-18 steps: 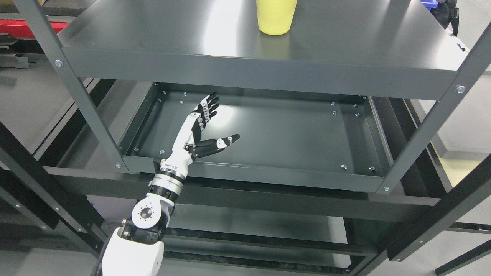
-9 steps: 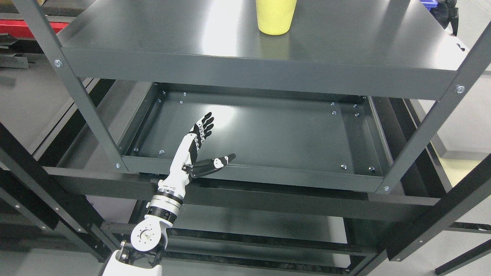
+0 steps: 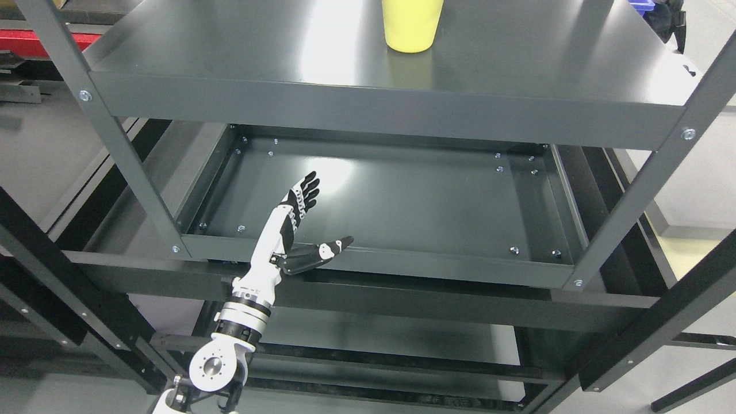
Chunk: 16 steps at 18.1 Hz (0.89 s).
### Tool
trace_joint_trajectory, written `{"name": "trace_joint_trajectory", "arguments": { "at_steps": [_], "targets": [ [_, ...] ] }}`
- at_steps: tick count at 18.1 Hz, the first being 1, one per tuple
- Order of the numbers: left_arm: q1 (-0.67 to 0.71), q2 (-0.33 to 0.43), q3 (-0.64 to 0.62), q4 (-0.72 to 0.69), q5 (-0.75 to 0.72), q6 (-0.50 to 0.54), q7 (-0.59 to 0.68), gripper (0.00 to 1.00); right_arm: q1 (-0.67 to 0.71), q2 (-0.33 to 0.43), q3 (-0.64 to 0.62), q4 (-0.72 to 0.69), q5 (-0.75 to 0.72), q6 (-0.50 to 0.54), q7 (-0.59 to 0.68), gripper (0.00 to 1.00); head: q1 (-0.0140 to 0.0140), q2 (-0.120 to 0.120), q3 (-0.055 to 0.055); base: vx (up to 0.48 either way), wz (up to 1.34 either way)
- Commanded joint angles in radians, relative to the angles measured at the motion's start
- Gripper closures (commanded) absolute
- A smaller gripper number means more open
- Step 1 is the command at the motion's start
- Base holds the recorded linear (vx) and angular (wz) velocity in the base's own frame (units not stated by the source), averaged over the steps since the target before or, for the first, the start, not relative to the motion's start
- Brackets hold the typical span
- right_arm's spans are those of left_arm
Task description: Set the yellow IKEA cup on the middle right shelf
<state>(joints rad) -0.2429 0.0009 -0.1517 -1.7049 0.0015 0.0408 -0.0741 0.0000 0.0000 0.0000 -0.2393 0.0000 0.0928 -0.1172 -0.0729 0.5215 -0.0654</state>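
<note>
At lower left the left hand (image 3: 290, 230) reaches over the lower shelf's (image 3: 402, 201) front edge, fingers spread and holding nothing, while the yellow cup (image 3: 411, 26) stands upright on the upper shelf (image 3: 517, 63) at top centre.

A single view, from the robot's head, looks steeply down and forward at a dark grey metal rack (image 3: 368, 109) from close in front. The upper shelf (image 3: 517, 63) fills the top of the picture and is cut off by the top edge; below it the lower shelf (image 3: 414, 201) lies open to view. The rack's corner posts (image 3: 638, 195) run out past the picture's edges.
</note>
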Motion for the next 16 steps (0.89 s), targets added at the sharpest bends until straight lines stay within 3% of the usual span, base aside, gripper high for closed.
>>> {"name": "trace_joint_trajectory", "arguments": {
  "at_steps": [1, 16],
  "targets": [
    [0.007, 0.017, 0.020, -0.071, 0.032, 0.001, -0.001, 0.01, 0.014, -0.017, 0.017, 0.000, -0.025, 0.001, 0.001, 0.01, 0.0000, 0.000, 0.000, 0.000, 0.00],
    [0.019, 0.017, 0.061, -0.070, 0.032, 0.014, -0.001, 0.01, 0.014, -0.017, 0.017, 0.000, -0.025, 0.001, 0.001, 0.01, 0.0000, 0.000, 0.000, 0.000, 0.00]
  ]
}}
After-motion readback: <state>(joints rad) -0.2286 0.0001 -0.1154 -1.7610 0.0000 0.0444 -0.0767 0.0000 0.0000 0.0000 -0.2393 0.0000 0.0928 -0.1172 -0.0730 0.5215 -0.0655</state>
